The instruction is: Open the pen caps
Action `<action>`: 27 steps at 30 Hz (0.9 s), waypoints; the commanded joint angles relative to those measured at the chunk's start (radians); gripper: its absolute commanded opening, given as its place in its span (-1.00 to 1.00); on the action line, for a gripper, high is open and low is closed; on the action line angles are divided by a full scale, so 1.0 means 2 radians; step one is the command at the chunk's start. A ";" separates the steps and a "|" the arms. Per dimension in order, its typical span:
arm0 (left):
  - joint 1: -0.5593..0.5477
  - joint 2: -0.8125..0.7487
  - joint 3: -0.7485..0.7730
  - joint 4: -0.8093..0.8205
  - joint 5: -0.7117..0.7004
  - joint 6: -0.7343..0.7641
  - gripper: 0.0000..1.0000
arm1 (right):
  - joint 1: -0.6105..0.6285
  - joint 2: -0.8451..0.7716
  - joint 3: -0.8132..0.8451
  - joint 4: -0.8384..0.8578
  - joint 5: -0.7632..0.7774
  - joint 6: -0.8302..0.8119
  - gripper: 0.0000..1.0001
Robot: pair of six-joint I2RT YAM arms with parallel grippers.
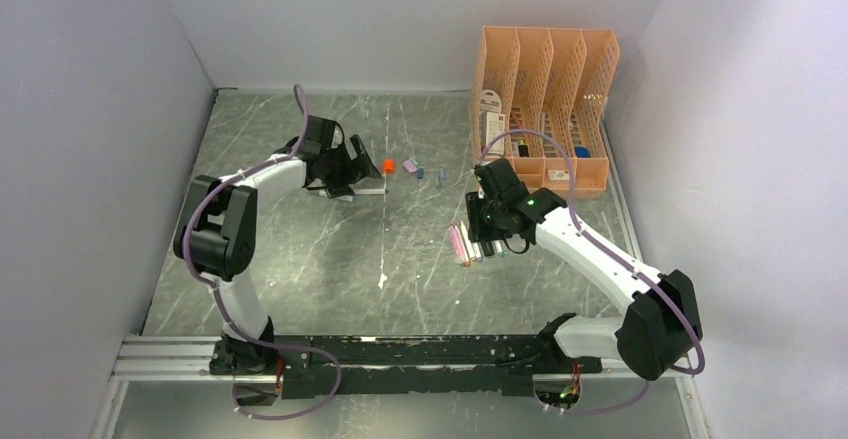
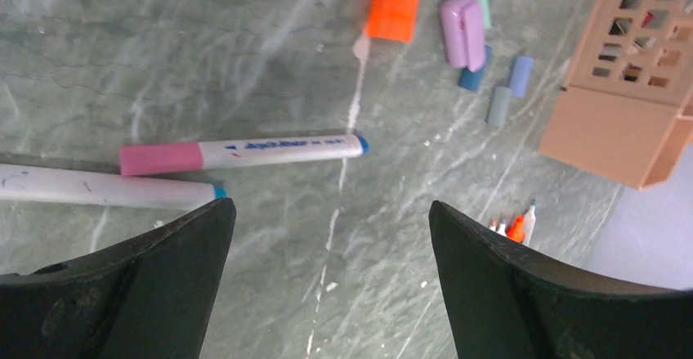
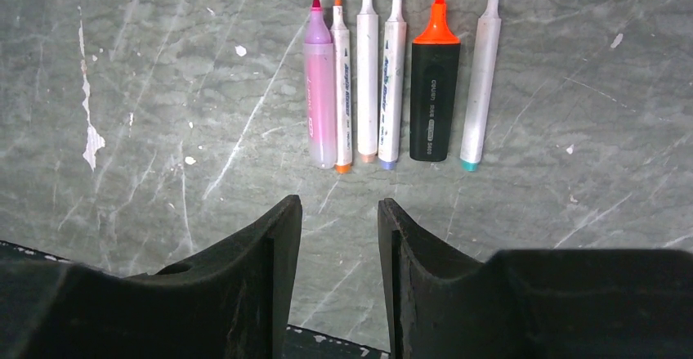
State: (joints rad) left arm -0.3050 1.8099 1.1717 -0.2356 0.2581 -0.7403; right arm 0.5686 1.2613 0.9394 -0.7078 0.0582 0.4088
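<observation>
My left gripper (image 2: 328, 212), spread wide and empty, is nearer. The pink-capped pen (image 2: 245, 150) lies crosswise just ahead, nearside of the orange cap (image 2: 393, 6). My right gripper (image 3: 337, 204), slightly parted, hangs well apart from that cap.

Where things lie on my table (image 1: 330, 259)

With the table's middle in the top view as dial centre, the loose pen caps (image 1: 410, 167) cluster at 12 o'clock. The file organiser (image 1: 545, 99) stands at 2 o'clock near the back edge. Two pens (image 2: 245, 150) lie nearly parallel at 10 o'clock, just ahead of my left gripper (image 2: 328, 208). Six pens (image 3: 392, 81) lie side by side in a row at 3 o'clock, just ahead of my right gripper (image 3: 339, 204). The caps sit between the two pens and the organiser.
</observation>
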 commanded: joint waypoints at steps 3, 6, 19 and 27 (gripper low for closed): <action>0.005 0.049 0.013 0.068 0.015 -0.028 0.98 | -0.001 -0.003 -0.006 0.007 -0.010 0.002 -0.20; 0.003 0.067 0.033 0.071 0.026 -0.028 0.93 | -0.001 -0.004 -0.008 0.011 -0.015 0.003 -0.20; -0.009 0.088 0.063 0.038 -0.002 -0.013 0.91 | 0.000 -0.010 -0.022 0.015 -0.017 0.005 -0.21; -0.009 0.051 0.062 0.002 -0.039 0.011 0.93 | 0.001 -0.010 -0.027 0.024 -0.027 0.007 -0.21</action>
State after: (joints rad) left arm -0.3180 1.9785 1.2869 -0.1883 0.2279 -0.7540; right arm 0.5686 1.2583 0.8948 -0.6823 0.0204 0.4122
